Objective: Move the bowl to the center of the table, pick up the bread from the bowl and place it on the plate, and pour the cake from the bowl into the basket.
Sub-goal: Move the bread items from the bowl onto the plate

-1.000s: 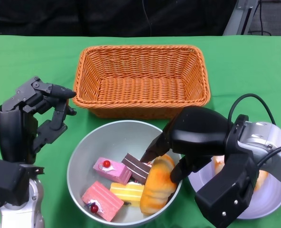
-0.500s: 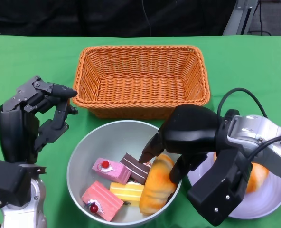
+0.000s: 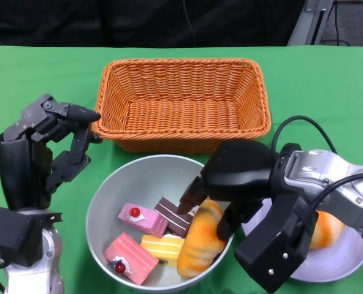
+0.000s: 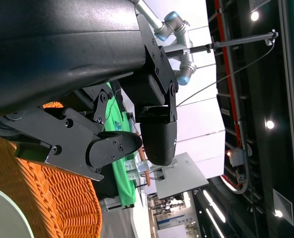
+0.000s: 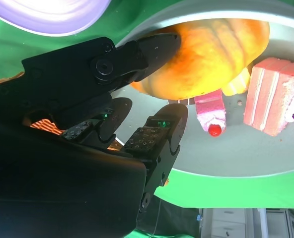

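Note:
A grey bowl (image 3: 105,199) sits at the near centre and holds a golden bread (image 3: 200,242) on its right side. Beside the bread lie several cake slices, among them a pink cake with a cherry (image 3: 143,219) and a chocolate one (image 3: 174,215). My right hand (image 3: 240,180) hangs over the bowl's right rim, its fingers straddling the bread's far end. In the right wrist view one fingertip (image 5: 159,44) touches the bread (image 5: 211,54), while the other fingers (image 5: 157,131) stand apart from it. My left hand (image 3: 43,153) is raised left of the bowl and holds nothing.
An orange wicker basket (image 3: 181,101) stands just behind the bowl. A white plate (image 3: 338,263) at the near right carries another bread (image 3: 325,229), partly under my right forearm. Green cloth covers the table.
My right hand and forearm have slid left and lower over the bowl, uncovering more of the bread on the plate. My left hand has risen slightly.

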`<action>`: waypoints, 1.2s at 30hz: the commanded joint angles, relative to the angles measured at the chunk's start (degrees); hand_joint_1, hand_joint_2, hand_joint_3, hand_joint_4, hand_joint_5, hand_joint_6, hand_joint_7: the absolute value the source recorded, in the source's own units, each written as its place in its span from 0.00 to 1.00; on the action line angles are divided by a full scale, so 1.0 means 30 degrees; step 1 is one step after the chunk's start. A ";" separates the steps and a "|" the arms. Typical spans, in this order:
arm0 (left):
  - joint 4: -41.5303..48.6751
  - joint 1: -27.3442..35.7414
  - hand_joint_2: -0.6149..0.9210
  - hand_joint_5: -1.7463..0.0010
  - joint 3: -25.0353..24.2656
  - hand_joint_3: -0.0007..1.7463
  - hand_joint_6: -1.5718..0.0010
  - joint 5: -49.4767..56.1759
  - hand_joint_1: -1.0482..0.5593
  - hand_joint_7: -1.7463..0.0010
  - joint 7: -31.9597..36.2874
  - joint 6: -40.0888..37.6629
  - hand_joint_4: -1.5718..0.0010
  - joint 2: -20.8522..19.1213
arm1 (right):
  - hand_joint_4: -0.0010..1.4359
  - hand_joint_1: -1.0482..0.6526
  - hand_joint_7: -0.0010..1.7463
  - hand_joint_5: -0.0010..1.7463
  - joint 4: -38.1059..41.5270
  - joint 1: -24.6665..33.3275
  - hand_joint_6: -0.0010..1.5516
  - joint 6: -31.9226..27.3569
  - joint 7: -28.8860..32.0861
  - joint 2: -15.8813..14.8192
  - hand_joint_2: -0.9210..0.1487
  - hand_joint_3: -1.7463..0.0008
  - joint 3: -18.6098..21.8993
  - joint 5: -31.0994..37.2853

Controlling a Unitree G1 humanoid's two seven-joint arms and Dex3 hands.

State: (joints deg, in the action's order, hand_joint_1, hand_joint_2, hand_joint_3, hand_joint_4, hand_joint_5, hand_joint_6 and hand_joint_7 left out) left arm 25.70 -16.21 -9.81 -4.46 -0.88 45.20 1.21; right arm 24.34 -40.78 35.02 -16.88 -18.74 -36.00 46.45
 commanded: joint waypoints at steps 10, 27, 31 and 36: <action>-0.0427 0.0273 0.92 0.17 0.0020 0.39 0.45 -0.0048 0.59 0.41 0.0335 -0.0003 0.46 0.0020 | 0.60 0.17 0.00 0.02 0.0737 -0.0344 0.48 -0.0493 -0.0325 0.0550 0.09 1.00 -0.1237 0.0702; -0.0683 0.0353 0.92 0.16 0.0139 0.38 0.44 -0.0297 0.59 0.42 0.0262 -0.0033 0.46 0.0183 | 0.60 0.14 0.00 0.02 0.1350 -0.0857 0.47 -0.0304 -0.0450 0.0753 0.04 1.00 -0.2306 0.1288; -0.0689 0.0357 0.92 0.16 0.0149 0.38 0.44 -0.0309 0.59 0.42 0.0264 -0.0038 0.46 0.0176 | 0.60 0.14 0.00 0.02 0.1385 -0.0862 0.47 -0.0276 -0.0436 0.0773 0.04 1.00 -0.2286 0.1323; -0.0851 0.0498 0.92 0.17 0.0174 0.38 0.44 -0.0024 0.59 0.42 0.0466 0.0051 0.46 0.0236 | 0.61 0.20 0.00 0.03 0.1613 -0.0637 0.47 -0.0357 0.0314 0.1139 0.05 1.00 -0.2440 0.1743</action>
State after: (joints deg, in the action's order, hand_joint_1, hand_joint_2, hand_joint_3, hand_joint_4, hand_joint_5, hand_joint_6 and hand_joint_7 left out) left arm 23.99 -15.69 -9.08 -4.51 -0.05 45.20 2.14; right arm 28.39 -43.12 34.08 -16.81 -16.18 -42.31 50.85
